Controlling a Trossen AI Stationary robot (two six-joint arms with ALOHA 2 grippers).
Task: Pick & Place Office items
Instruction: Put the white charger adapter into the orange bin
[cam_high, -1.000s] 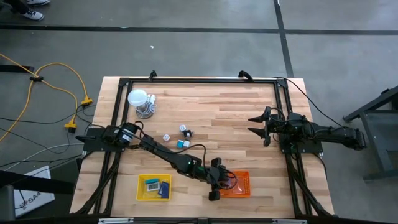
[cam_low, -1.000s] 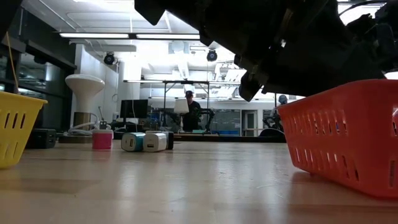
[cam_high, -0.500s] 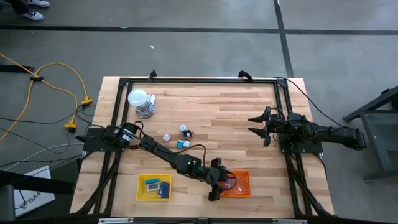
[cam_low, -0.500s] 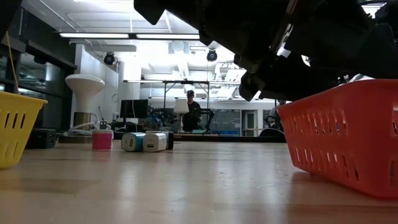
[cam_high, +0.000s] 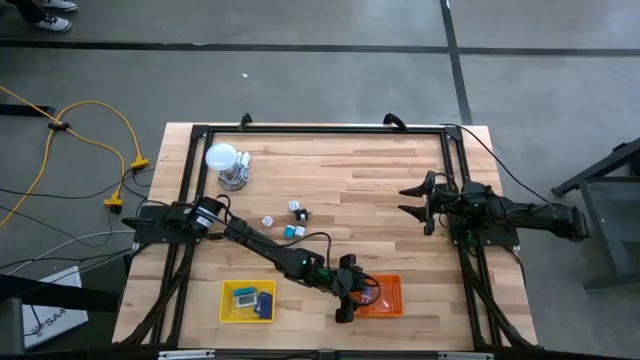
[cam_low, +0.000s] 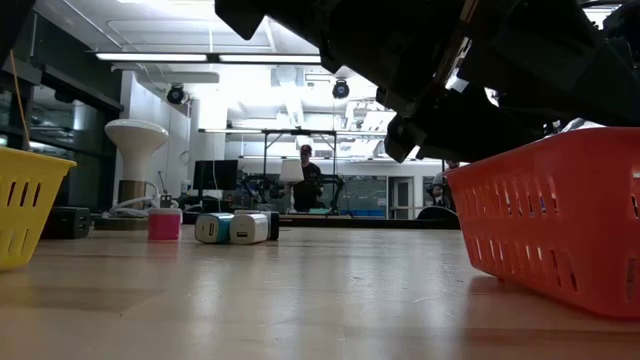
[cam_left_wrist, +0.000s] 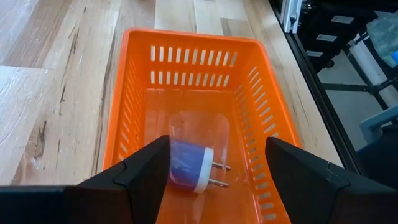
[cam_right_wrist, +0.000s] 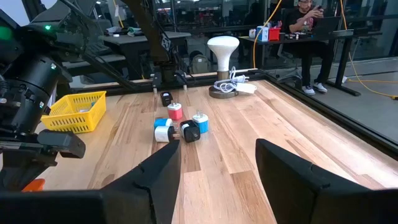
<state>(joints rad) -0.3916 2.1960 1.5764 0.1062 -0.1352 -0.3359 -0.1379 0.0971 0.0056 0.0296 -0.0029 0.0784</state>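
The light wooden slatted table (cam_high: 380, 200) fills the centre of the high view. Along its lower edge sit the yellow mesh tray (cam_high: 247, 301), lower left, holding small items, and the orange mesh tray (cam_high: 388, 297), lower centre. Over the orange one hangs the left gripper (cam_left_wrist: 214, 171), fingers spread wide, holding nothing. Right below it, on the tray floor, lies a blue-and-white plug adapter (cam_left_wrist: 193, 169). At centre right, the right gripper (cam_high: 412, 200) waits, parted and empty. Centre left, a cluster of small blue, white and black blocks (cam_high: 288, 217) lies loose.
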